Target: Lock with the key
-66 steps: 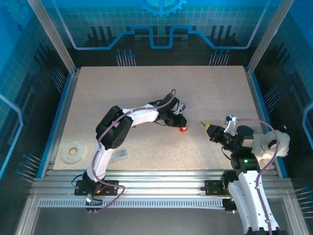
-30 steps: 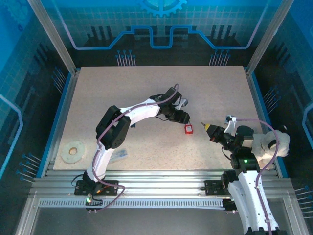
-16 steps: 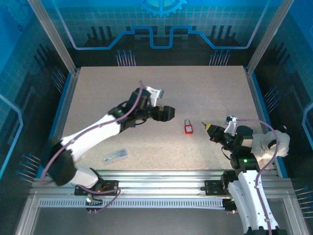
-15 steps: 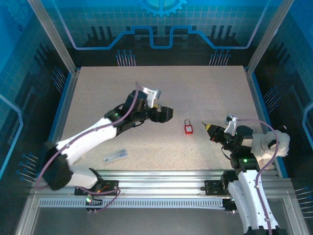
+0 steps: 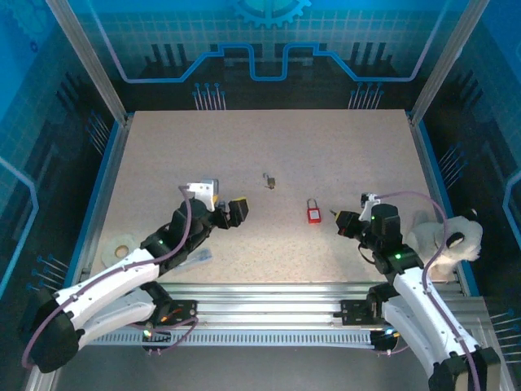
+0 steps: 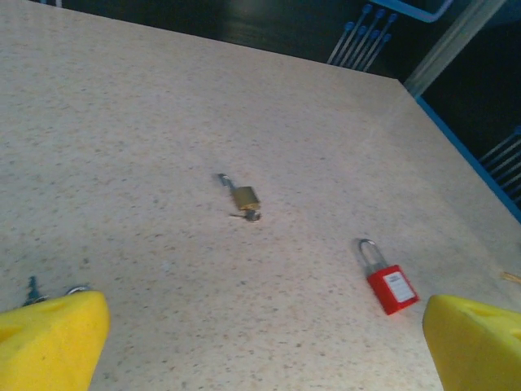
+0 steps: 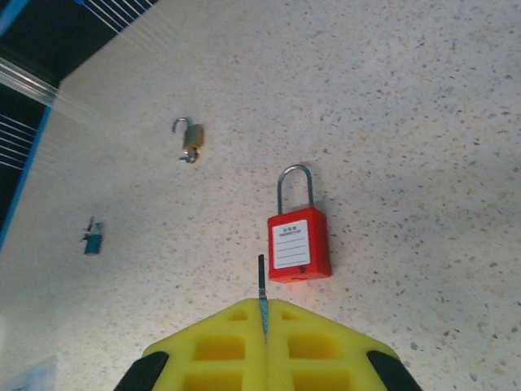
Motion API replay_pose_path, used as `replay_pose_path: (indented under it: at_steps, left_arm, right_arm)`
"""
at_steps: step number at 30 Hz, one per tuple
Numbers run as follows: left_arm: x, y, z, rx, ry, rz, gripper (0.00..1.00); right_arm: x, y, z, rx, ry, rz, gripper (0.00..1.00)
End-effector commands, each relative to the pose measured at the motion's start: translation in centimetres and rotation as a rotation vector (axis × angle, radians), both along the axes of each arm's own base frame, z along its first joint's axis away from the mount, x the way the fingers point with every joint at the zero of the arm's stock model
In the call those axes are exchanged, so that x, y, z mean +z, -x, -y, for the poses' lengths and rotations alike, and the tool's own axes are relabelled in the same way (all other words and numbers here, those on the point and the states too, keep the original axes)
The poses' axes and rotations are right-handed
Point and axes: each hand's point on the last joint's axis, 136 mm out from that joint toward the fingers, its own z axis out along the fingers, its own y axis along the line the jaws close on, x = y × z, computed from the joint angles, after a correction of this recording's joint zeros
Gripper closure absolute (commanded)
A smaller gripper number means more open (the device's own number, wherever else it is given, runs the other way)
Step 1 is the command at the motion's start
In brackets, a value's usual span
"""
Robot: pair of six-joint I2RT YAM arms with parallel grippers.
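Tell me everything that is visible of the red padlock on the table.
The red padlock lies flat on the speckled table, white label upward. Its body looks like red plastic; the silver shackle, pointing away from the arms' bases, seems to have both legs in the body. It lies right of the small brass padlock, apart from it. The right gripper, shut on a thin metal blade, aims that blade toward its body; in the top view they look apart.

A pale speckled tabletop (image 5: 269,147) sits inside a booth of see-through blue walls (image 5: 269,49) printed with a grid and line pattern, with slanting grey metal posts (image 5: 87,61) at its far corners, a blue rim (image 5: 99,195) along its left edge and ribbed metal rails (image 5: 269,295) along its near edge.
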Motion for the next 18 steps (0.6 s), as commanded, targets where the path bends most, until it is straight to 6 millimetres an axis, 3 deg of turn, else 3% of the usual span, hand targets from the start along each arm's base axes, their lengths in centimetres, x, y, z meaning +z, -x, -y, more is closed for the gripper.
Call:
replay_pose_path:
  at_steps: [1,11,18]
  left_arm:
    - [0.3,-0.6,-1.3,0.086,0.019,0.065,0.01]
    - [-1.4,-0.4,-1.9,0.102,-0.001,0.066,0.01]
    - [-1.6,-0.2,-2.2,0.11,0.001,0.058,0.01]
  right_arm:
    - [1.0,-1.2,1.0,-0.089,0.056,0.031,1.0]
    - [-2.7,-2.5,1.7,-0.235,0.052,-0.055,1.0]
    - [-4.0,-4.0,1.0,-0.268,0.044,-0.06,1.0]
